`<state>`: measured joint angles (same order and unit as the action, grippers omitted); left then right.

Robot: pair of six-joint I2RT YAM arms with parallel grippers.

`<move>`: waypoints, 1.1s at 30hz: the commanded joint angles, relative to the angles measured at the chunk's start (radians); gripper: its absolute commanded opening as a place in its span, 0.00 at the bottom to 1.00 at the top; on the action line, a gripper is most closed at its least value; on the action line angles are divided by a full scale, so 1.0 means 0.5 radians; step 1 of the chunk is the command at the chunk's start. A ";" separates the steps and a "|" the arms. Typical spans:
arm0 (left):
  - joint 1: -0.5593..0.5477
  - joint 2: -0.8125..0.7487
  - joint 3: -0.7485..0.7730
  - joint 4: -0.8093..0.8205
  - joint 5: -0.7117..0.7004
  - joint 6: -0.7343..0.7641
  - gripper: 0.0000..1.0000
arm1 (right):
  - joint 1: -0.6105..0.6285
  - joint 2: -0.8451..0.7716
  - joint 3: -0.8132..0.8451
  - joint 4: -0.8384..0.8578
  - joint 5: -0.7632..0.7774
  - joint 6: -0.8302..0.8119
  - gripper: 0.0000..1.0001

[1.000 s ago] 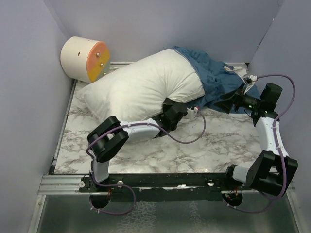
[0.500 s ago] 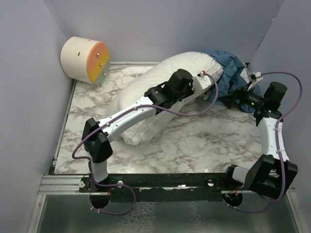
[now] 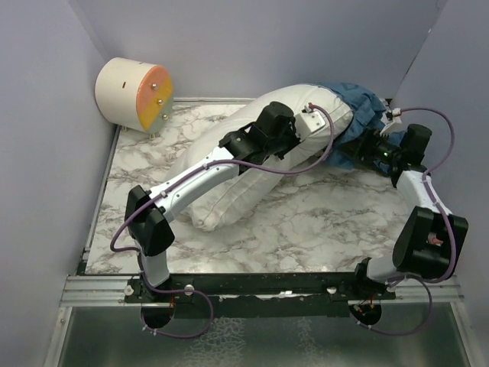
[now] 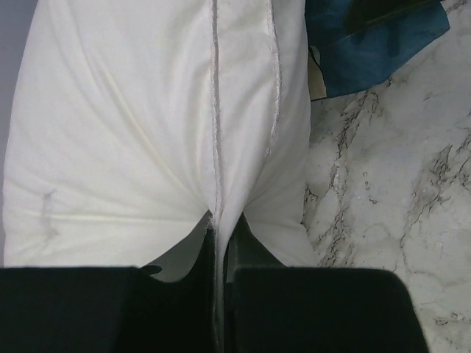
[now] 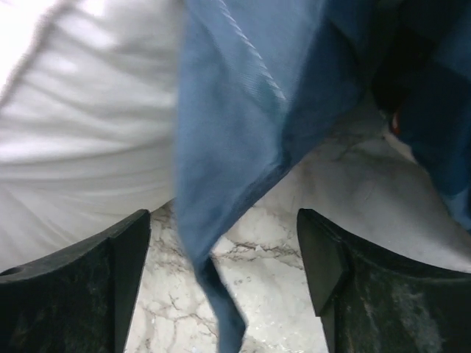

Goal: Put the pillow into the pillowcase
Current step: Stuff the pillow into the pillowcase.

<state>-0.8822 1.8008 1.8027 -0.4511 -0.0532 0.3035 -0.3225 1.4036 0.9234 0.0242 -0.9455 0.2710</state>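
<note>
1 pillow [image 3: 229, 164] end sits inside the pillowcase [image 3: 359, 115] — left hand [image 4: 221, 243] pinches pillow, right hand [image 5: 224, 279] gapes.

Pillow [image 4: 147, 125] is matt white woven cloth with stitched seams. Pillowcase [image 5: 243, 110] is soft blue fabric, finely ribbed. Bench [image 3: 321, 222] is smooth, marble-patterned.

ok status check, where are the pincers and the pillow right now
Left pincer shut on the pillow seam. Right pincer open, pillowcase edge hanging between its fingers. Pillow's far end in the case, most of it outside. Nothing in the way.
</note>
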 commanded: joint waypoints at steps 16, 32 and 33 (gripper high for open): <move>0.314 -0.138 0.452 0.382 0.888 -0.915 0.00 | 0.184 -0.056 1.425 0.061 -0.508 0.230 0.01; 0.765 0.028 -0.301 1.094 1.253 -1.885 0.00 | 1.282 0.522 1.551 -1.481 0.001 -0.888 0.01; 0.796 0.049 -0.379 1.183 1.269 -1.930 0.00 | 1.341 0.500 1.502 -1.488 0.011 -0.928 0.01</move>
<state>-0.5560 1.8202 1.7031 -0.1314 0.5480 -0.5186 0.2447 1.6272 1.7741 -0.4866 -0.9581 -0.0639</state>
